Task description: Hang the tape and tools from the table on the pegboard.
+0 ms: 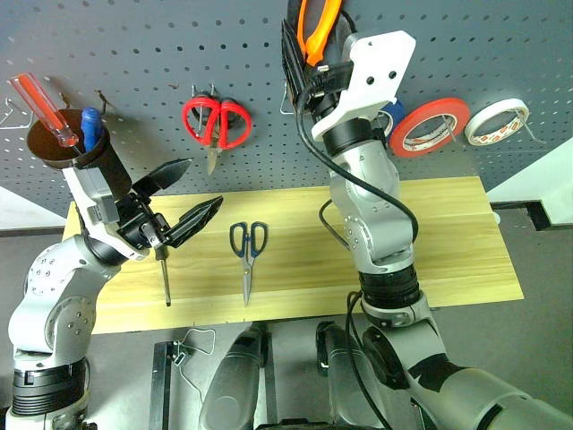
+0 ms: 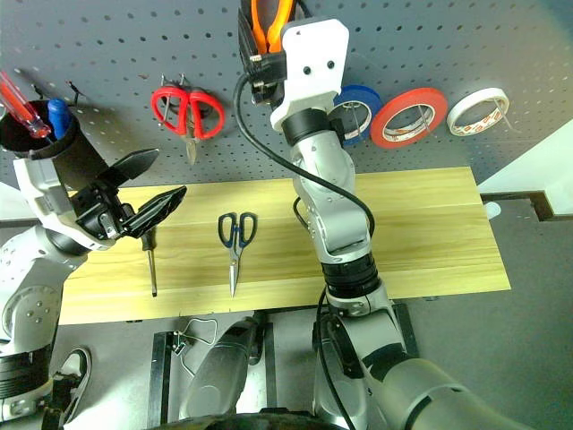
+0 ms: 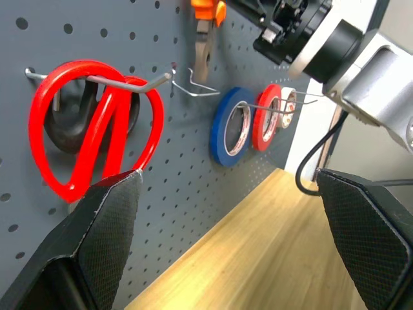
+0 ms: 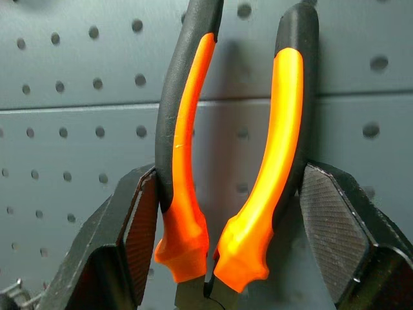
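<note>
High against the pegboard, my right gripper is shut on the orange-and-black pliers, with a pad pressed on the outside of each handle. The red tape hangs on a hook of the board, to the right of that wrist. Dark-handled scissors lie on the table near its middle. My left gripper hovers open and empty over the table's left part. Below it lies the small screwdriver, its handle partly hidden by the fingers.
Red-handled scissors hang on the board's left part. A black cup at far left holds a red and a blue screwdriver. A blue tape roll and a white roll flank the red tape. An empty wire hook sticks out beside the pliers.
</note>
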Controlling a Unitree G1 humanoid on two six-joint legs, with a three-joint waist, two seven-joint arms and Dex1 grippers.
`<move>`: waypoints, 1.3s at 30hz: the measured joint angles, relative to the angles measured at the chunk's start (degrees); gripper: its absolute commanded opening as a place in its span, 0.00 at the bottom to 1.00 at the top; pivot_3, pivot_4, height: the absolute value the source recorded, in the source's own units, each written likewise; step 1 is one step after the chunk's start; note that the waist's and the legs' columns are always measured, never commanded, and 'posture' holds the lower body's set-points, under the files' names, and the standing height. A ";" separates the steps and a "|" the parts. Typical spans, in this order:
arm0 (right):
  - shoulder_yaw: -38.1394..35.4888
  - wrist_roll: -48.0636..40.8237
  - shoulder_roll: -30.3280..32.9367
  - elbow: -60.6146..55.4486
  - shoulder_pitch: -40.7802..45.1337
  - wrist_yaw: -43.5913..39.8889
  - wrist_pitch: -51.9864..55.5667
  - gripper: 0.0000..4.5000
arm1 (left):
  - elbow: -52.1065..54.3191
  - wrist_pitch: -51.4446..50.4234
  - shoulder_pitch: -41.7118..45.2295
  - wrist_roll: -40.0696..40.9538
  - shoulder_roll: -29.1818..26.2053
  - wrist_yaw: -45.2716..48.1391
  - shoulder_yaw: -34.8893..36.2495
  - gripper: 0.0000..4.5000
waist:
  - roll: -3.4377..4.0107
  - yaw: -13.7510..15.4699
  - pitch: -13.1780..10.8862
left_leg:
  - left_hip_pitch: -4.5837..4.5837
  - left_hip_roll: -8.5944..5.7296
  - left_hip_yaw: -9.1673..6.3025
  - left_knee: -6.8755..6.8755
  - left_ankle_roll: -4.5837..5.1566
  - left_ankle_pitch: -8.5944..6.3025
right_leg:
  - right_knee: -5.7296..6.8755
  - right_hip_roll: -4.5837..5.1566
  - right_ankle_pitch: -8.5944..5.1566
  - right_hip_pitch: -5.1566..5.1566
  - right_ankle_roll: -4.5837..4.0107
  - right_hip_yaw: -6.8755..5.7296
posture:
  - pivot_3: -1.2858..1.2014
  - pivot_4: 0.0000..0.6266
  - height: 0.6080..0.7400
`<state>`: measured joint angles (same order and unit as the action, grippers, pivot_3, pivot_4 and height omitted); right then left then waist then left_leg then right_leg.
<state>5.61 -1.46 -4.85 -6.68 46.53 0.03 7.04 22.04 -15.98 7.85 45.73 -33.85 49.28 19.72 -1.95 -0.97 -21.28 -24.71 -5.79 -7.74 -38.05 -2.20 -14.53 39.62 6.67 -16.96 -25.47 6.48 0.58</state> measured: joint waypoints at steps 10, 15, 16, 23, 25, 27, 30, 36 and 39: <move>0.82 0.70 -0.91 0.25 -3.76 0.30 0.99 0.64 | 1.70 -1.01 -1.40 1.06 -0.43 -1.19 0.32 1.00 | 0.06 0.10 -0.05 | 0.00 0.02 0.00 0.02 0.01 0.00 | 0.00 -0.01 0.00 0.00 -0.01 0.01 | 0.57 0.60 0.77; 0.91 0.52 -1.07 0.24 -4.56 0.10 2.92 0.72 | 1.69 -0.99 -1.39 1.05 -0.43 -1.33 0.32 1.00 | 0.06 0.09 -0.05 | 0.00 0.02 0.00 0.02 0.00 0.00 | 0.00 -0.01 0.00 0.00 -0.01 0.02 | 0.57 0.59 0.77; 0.89 0.38 -1.10 0.14 -4.56 -0.02 3.52 0.80 | 1.69 -0.98 -1.38 1.05 -0.42 -1.32 0.31 1.00 | 0.06 0.08 -0.05 | 0.00 0.02 0.00 0.02 0.00 0.00 | 0.00 -0.01 0.00 0.00 -0.01 0.01 | 0.57 0.59 0.77; 0.86 0.17 -0.89 -0.41 -4.48 -0.34 5.94 0.99 | 1.53 -0.48 -0.89 1.04 -0.33 -0.93 0.31 1.00 | 0.06 0.19 -0.05 | 0.00 0.02 -0.01 0.02 0.00 0.00 | -0.02 0.00 0.01 0.00 -0.03 0.01 | 0.56 0.59 0.77; 0.86 0.16 -0.66 -0.68 -4.45 -0.52 6.39 0.99 | 1.53 -0.31 -0.90 1.04 -0.22 -0.91 0.31 1.00 | 0.06 0.18 -0.05 | 0.00 0.02 -0.02 0.02 0.00 0.00 | -0.02 -0.01 0.02 0.00 -0.03 0.01 | 0.56 0.59 0.77; 0.85 0.12 -0.46 -1.07 -4.45 -0.74 6.93 0.99 | 1.53 0.02 -1.00 1.05 -0.02 -0.90 0.31 1.00 | 0.06 0.19 -0.05 | 0.00 0.02 -0.02 0.03 0.00 0.00 | -0.02 0.00 0.02 0.00 -0.03 0.01 | 0.56 0.58 0.77; 0.85 0.02 0.80 -3.01 -4.81 -1.85 9.04 0.99 | 1.55 0.09 -1.74 1.06 0.11 -0.90 0.32 1.00 | 0.06 0.22 -0.05 | 0.00 0.02 -0.02 0.06 0.00 0.00 | -0.05 0.00 0.02 0.00 -0.03 0.01 | 0.56 0.58 0.77; 0.68 -1.51 4.54 -13.86 -11.86 -4.61 15.31 0.99 | 1.98 -0.94 -8.22 1.96 -1.76 2.13 1.47 1.00 | 0.06 0.26 -0.04 | 0.00 0.02 -0.04 0.21 0.05 -0.03 | -0.29 0.01 0.02 0.04 -0.03 0.01 | 0.56 0.56 0.77; 0.59 -2.02 6.45 -17.84 -16.84 -5.38 19.12 0.99 | 2.96 -1.15 -11.63 2.42 -2.22 4.01 1.80 1.00 | 0.06 0.33 -0.04 | 0.00 0.02 -0.05 0.27 0.05 -0.03 | -0.37 0.02 0.01 0.05 -0.04 0.01 | 0.56 0.56 0.77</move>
<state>6.21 -3.48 1.60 -24.51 29.69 -5.36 26.16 25.00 -17.13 -3.78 48.16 -36.07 53.28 21.52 -1.89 -0.64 -21.33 -24.71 -5.77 -7.79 -37.79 -2.15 -14.57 39.25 6.69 -16.95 -25.42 6.44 0.58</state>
